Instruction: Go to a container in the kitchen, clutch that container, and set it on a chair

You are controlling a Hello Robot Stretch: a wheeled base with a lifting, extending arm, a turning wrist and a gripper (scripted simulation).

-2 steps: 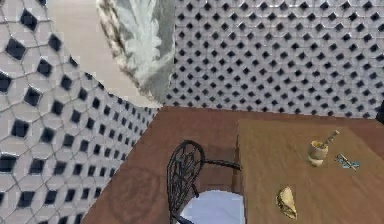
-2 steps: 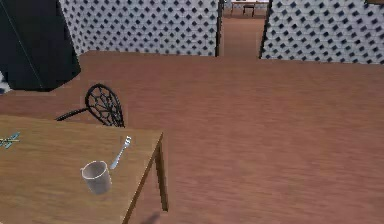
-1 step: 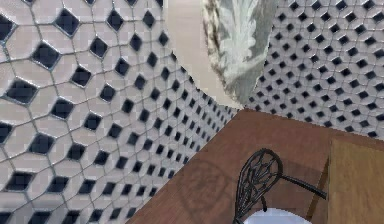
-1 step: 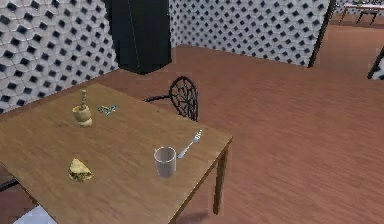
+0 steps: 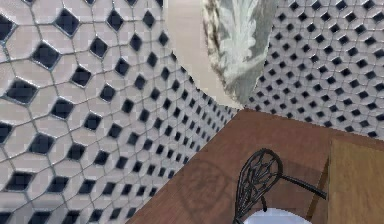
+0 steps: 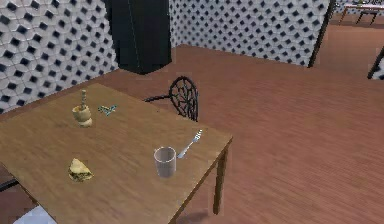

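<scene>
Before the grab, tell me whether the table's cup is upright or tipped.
Upright: the cup stands on its base on the table, round rim facing up.

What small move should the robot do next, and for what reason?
Probably extend the arm toward the pale cup: it stands upright near the edge of the table, roughly mid-picture in the arm side view, with a utensil beside it.

Wooden table [image 6: 60, 150]: silver utensil [image 6: 191, 143] near its right corner, yellowish lump [image 6: 80, 170] near the front edge. Tall dark cabinet [image 6: 140, 35] against black-and-white patterned wall [image 5: 70, 100]. Reddish-brown floor [image 6: 300, 120].
</scene>
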